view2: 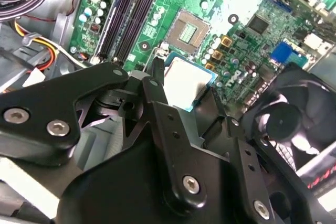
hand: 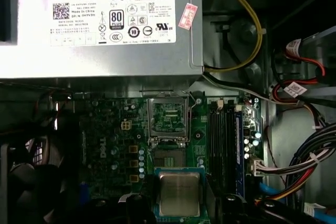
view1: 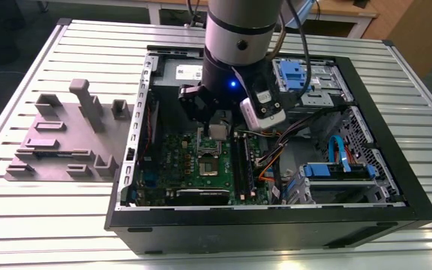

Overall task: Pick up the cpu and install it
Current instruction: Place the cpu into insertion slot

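The end effector (view2: 185,88) is closed on the cpu (view2: 187,78), its black fingers (view2: 154,85) pressed against two opposite edges of the chip. The cpu is held flat over the green motherboard (view2: 236,9), just beside the open socket (view2: 189,31). In the first wrist view a hinged metal frame (hand: 168,115) lies between the socket and a grey power supply box (hand: 105,24). In the exterior view the arm reaches into the open computer case (view1: 396,185), which lies on the slatted surface (view1: 43,225), with a grey fixture block (view1: 66,140) at the exterior view's left
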Controlling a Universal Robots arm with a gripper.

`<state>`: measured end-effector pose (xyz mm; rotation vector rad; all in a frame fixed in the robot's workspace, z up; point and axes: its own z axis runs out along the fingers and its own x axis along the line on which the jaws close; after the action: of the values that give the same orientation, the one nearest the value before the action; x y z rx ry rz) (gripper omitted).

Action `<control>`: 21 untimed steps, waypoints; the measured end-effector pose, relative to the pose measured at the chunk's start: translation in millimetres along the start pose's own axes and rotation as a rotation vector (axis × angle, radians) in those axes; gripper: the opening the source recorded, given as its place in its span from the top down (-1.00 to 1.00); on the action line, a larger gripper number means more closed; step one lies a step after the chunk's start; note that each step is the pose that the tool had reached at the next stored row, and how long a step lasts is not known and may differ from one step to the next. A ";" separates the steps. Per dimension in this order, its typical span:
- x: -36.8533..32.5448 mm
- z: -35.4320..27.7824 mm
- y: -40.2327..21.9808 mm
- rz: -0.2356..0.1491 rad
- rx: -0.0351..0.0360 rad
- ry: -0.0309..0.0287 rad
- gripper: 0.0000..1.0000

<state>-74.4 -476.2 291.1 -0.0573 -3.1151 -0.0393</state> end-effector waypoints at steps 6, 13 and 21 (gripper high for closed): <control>-0.5 10.8 -2.4 -0.016 0.0005 0.0005 0.06; -0.9 23.5 -5.4 -0.027 0.0007 0.0008 0.06; -1.3 38.1 -6.0 -0.029 0.0007 0.0008 0.06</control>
<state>-74.3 -481.3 252.9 -0.0125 -3.1152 -0.0388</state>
